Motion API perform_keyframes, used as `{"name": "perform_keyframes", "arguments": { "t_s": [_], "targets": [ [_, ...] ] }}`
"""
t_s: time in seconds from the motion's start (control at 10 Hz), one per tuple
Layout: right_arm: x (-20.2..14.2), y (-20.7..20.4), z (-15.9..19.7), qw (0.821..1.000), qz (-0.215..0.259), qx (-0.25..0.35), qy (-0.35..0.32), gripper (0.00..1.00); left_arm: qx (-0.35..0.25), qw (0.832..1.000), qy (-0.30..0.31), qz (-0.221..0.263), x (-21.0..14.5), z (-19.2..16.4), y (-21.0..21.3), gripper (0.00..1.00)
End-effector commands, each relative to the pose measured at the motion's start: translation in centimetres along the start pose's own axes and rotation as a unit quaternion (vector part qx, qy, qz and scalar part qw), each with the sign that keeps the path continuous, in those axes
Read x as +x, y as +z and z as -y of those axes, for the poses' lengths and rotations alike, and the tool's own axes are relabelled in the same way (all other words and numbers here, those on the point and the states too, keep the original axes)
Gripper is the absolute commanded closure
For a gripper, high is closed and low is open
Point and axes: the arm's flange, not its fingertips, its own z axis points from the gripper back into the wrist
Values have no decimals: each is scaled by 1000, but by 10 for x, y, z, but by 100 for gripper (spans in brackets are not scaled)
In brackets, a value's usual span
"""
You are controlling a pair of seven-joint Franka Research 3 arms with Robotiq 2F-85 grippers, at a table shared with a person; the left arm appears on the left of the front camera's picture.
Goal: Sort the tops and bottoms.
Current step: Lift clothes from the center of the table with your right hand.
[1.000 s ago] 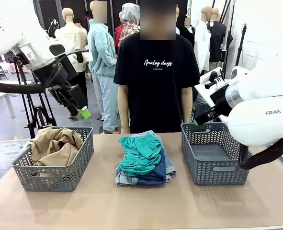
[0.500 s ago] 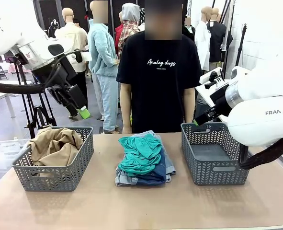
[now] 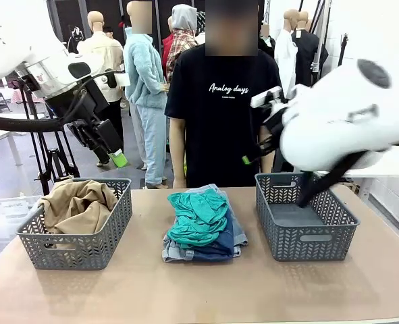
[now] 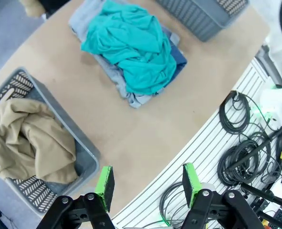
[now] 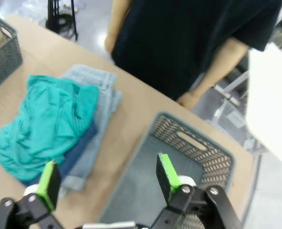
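A teal-green top [image 3: 198, 217] lies crumpled on a stack of denim bottoms [image 3: 209, 251] at the table's centre. The tan-beige top [image 3: 77, 206] fills the left basket [image 3: 77, 251]. My left gripper [image 3: 115, 156] hangs open and empty high above that basket. Its wrist view looks down on the tan top [image 4: 26, 143], the teal top [image 4: 131, 47] and light denim [image 4: 113, 76], with the left gripper [image 4: 148, 181] holding nothing. My right gripper [image 3: 252, 152] is open in the air above the right basket [image 3: 300, 239]. In the right wrist view the right gripper [image 5: 107, 179] frames the teal top [image 5: 45, 124], light shorts [image 5: 100, 95] and the basket [image 5: 188, 148].
A person in a black T-shirt [image 3: 223, 101] stands at the far edge, arms down, one hand [image 5: 188, 100] near the right basket. The right basket has nothing in it. Cables [image 4: 241, 143] lie on a white slatted platform by the table's near side.
My right arm has swung from the far right in toward the middle, and its gripper now sits above the right basket's left side. The left arm and the clothes have not moved.
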Motion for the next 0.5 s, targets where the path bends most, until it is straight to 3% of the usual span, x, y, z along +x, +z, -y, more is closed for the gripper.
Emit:
{"name": "perform_keyframes", "arguments": {
  "t_s": [0.0,0.4],
  "targets": [
    [26,-63,29,996,-45,73,-18,0,-4,1000,0,1,0,1,1,25],
    [28,-145,-3,981,-116,155,-21,0,-4,1000,0,1,0,1,1,25]
  ]
}}
